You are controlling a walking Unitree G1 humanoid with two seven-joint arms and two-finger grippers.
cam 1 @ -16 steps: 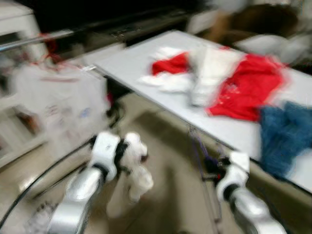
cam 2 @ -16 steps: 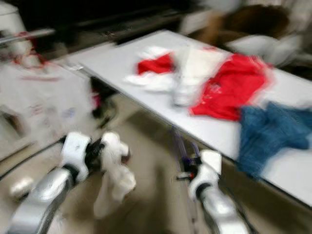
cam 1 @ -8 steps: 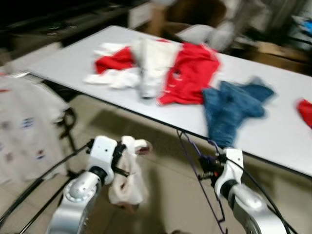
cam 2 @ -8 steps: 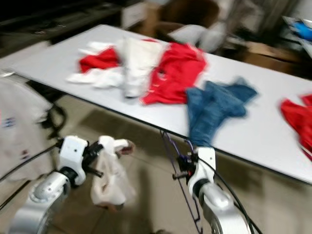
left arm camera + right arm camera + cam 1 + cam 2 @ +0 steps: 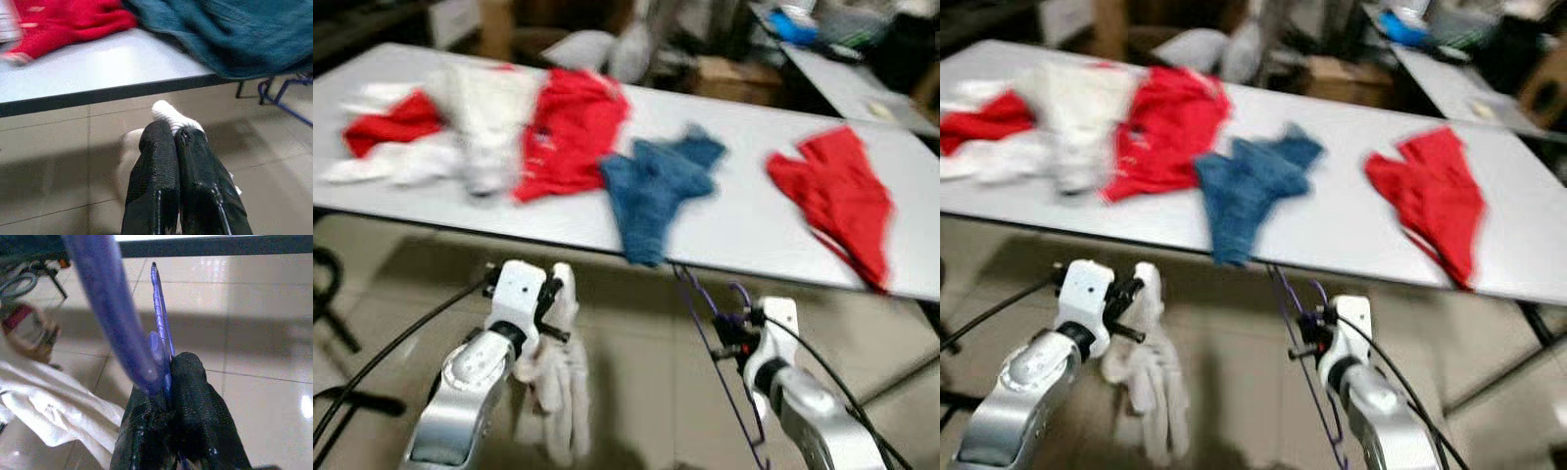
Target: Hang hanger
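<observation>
Right gripper (image 5: 168, 382): pressed together on the purple hanger (image 5: 705, 323), held low in front of the table's near edge.
Purple hanger: pinched between the black fingers (image 5: 195, 396); its thin wire frame is seen below the table (image 5: 744, 220) edge, over the tiled floor (image 5: 626, 382).
Left gripper (image 5: 177, 142): closed on a white garment (image 5: 558, 392), held below the table's near edge.
White garment: hung down from the left fingers toward the floor.
Table: a blue garment (image 5: 651, 186) is draped over its near edge; red clothes (image 5: 563, 127) and white clothes (image 5: 484, 113) are spread to the left, a red piece (image 5: 832, 196) to the right.
</observation>
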